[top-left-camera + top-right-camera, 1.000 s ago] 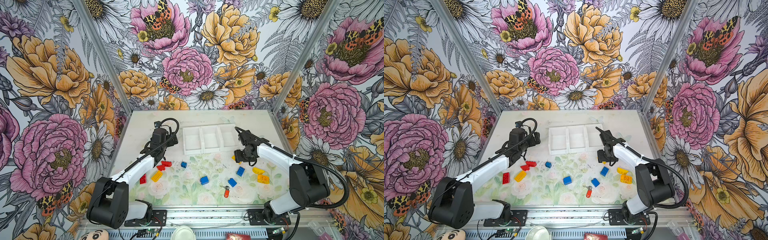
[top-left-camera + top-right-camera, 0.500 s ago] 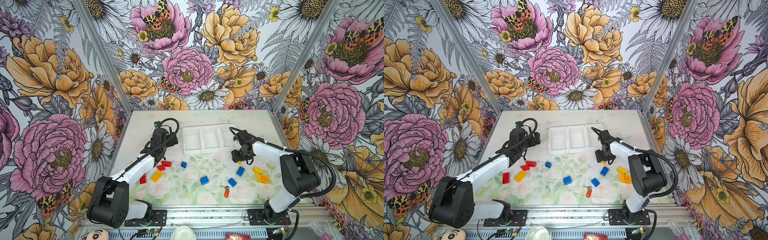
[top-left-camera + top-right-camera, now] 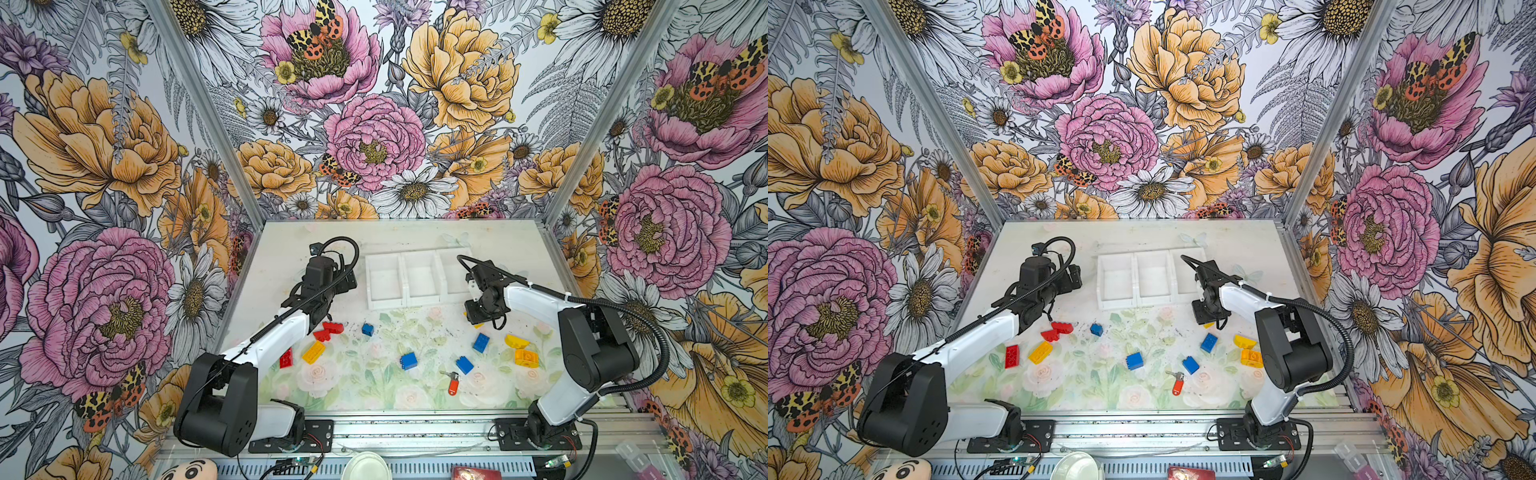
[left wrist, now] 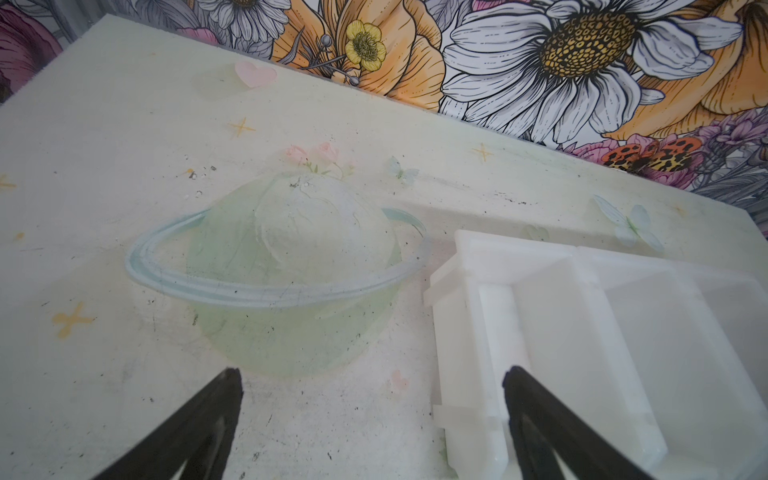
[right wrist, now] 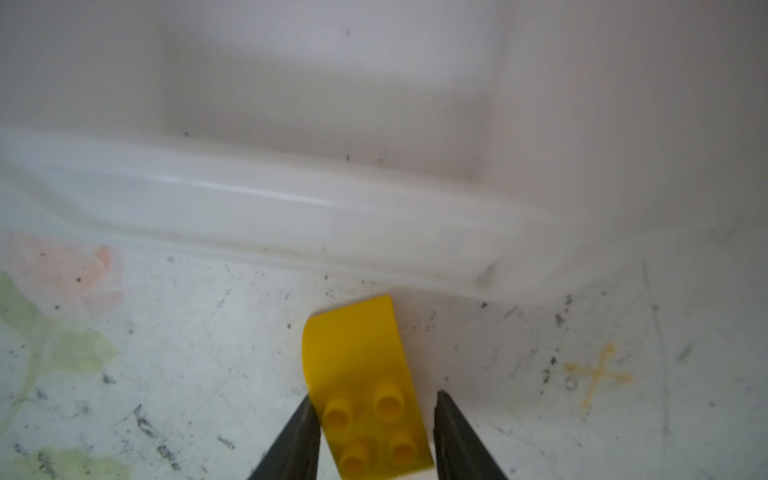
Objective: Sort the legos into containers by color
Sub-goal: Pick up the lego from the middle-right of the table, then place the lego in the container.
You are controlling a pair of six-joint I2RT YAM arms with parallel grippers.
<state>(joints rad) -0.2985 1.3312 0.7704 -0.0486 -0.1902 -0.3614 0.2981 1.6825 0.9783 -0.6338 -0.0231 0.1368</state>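
Brick: a yellow sloped brick (image 5: pixel 357 365) is found just before the containers' (image 3: pixel 415 302) front wall, at the right arm's end.
Axis: its long axis is pointed at the containers, studded end away.
Right gripper (image 5: pixel 374 399): the jaws are set across the studded end. One finger touches and a thin gap is seen at the other, so the brick is not clamped.
Left gripper (image 4: pixel 370 415): the jaws are held wide apart and empty, beside the containers' far end.

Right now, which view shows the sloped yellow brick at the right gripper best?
The right wrist view: the yellow brick fills the foreground, studs up, between the fingers, near the white bins. Both top views show only a yellow sliver of it under the wrist. The left wrist view misses it.
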